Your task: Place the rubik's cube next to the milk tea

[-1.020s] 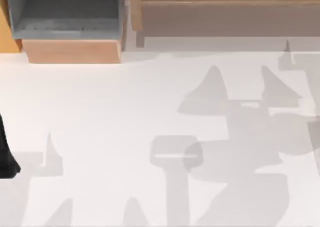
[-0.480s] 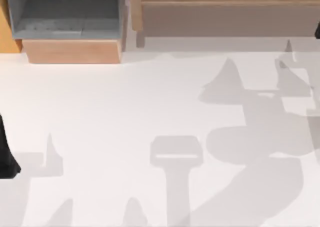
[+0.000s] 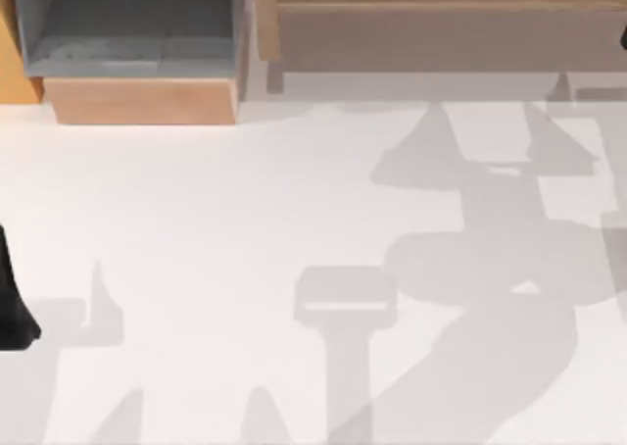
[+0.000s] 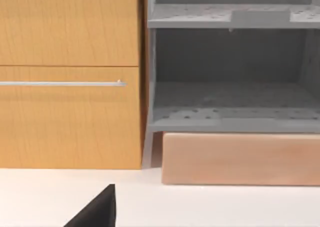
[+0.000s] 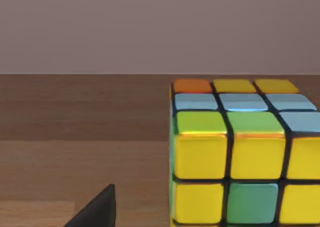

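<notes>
Right wrist view puts the rubik's cube close ahead on a brown wooden surface, standing flat, its near face mostly yellow with green squares, its top showing orange, yellow and pale blue tiles; a plain wall rises behind. One dark fingertip of that arm's pincer pokes in low, and whether it is spread or pressed together I cannot tell. Left wrist view faces an orange-wood cabinet with a thin metal handle, beside grey shelves, above the white bench.
</notes>
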Tool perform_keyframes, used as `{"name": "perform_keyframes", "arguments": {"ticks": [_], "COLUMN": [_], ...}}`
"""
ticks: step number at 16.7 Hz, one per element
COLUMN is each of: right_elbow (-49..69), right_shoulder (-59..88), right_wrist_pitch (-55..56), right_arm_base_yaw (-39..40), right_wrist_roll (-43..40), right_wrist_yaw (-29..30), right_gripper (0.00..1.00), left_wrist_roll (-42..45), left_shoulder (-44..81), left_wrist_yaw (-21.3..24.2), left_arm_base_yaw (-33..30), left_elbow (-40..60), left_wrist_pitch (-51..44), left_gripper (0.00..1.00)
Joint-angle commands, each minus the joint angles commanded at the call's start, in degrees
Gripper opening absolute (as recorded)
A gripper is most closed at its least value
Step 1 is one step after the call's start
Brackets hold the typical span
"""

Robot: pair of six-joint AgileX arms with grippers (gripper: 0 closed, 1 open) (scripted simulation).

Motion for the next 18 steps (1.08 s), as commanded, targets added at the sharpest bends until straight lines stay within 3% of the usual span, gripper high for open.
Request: {"name": "perform_keyframes", "arguments": {"ticks": [7,12,18], "right_elbow": [10.30,11.09,11.09], "right_shoulder": [9.15,9.97,9.97], "right_wrist_pitch": [-1.12,-1.15,-1.15], "right_arm_base_yaw": [0.63,0.64,0.64], "right_wrist_roll": [-0.05,-0.02,-0.02], "right_wrist_yaw": [0.77,0.80,0.80], "right_gripper": [1.00,1.00,0.55], "left_wrist_roll": [0.00,0.00,0.00], "left_shoulder": [0.00,0.00,0.00], "left_wrist_yaw": [0.00,0.00,0.00], "left_arm_base_yaw": [0.00,0.00,0.00], "left_elbow": [0.00,0.00,0.00], "left_wrist_pitch": [0.00,0.00,0.00], "left_gripper": [1.00,1.00,1.00]}}
